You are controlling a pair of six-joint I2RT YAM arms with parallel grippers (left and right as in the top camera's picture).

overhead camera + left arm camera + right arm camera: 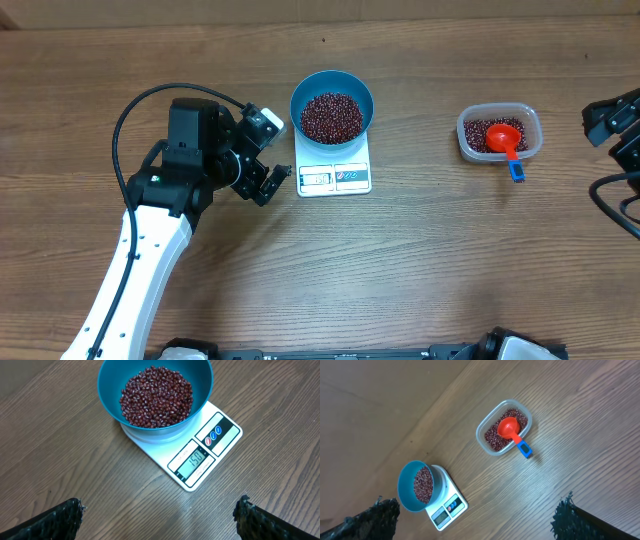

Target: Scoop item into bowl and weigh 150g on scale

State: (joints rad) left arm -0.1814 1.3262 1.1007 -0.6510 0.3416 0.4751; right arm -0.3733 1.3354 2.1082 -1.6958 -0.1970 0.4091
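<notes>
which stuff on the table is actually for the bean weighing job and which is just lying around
For the job:
- beans, heaped in the blue bowl
- scale, under the bowl
- clear tub, with more beans in it
- red scoop, resting in the tub

Just lying about:
- nothing; the left arm's black cable belongs to the rig

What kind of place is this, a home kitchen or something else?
Probably a robot test bench, not a kitchen: a plain wooden table, a robot arm with loose cables on it, and a scale carrying a bowl of beans.
</notes>
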